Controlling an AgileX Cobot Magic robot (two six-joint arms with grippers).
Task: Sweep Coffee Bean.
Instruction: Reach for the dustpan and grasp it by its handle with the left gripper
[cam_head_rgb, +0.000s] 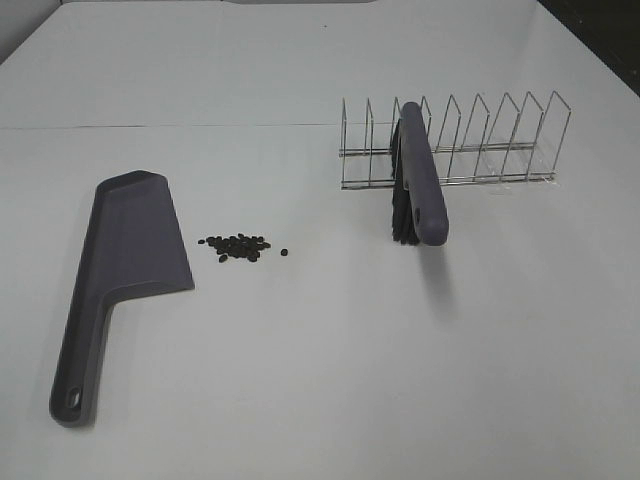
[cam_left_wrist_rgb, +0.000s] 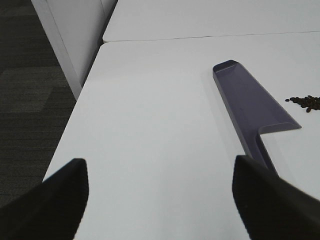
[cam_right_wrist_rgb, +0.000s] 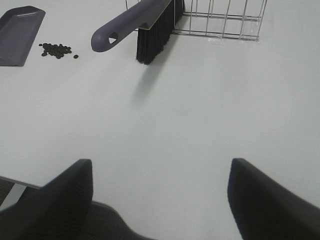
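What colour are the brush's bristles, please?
The bristles are black, clearest in the right wrist view.

On the bench (cam_head_rgb: 330, 380) at left, dustpan (cam_head_rgb: 135, 235) lying flat, handle toward the near edge. Just right of its pan, beans (cam_head_rgb: 238, 246) in a loose cluster, one bean slightly apart at the right end. Farther right and behind, rack (cam_head_rgb: 480, 152) with brush (cam_head_rgb: 420, 190) slotted near its left end, sticking out toward the front.

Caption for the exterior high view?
Grey plastic dustpan beside loose dark coffee beans; grey black-bristled brush resting in wire rack.
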